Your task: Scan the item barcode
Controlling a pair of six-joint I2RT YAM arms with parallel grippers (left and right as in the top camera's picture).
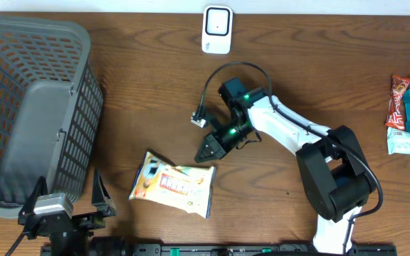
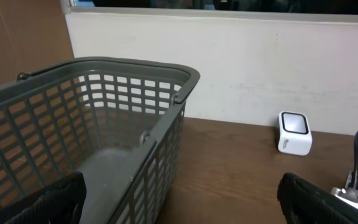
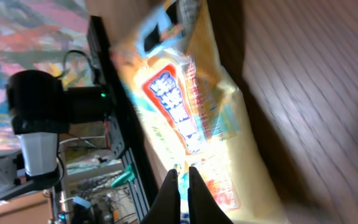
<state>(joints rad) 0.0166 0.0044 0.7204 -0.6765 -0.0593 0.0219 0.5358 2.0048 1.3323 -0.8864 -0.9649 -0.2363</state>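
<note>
The snack packet [image 1: 173, 183] was found lying flat near the basket [image 1: 34, 107] and was judged light, soft and slippery (best pinched at a sealed edge). Just past it from the basket, the right gripper [image 1: 205, 153] was closed tight and empty. The left gripper [image 1: 67, 192], beside the basket, was spread wide and empty.

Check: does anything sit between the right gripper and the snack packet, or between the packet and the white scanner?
No loose object. The shut right gripper sits at the snack packet; only that arm's own cable plug lies toward the white scanner.
</note>
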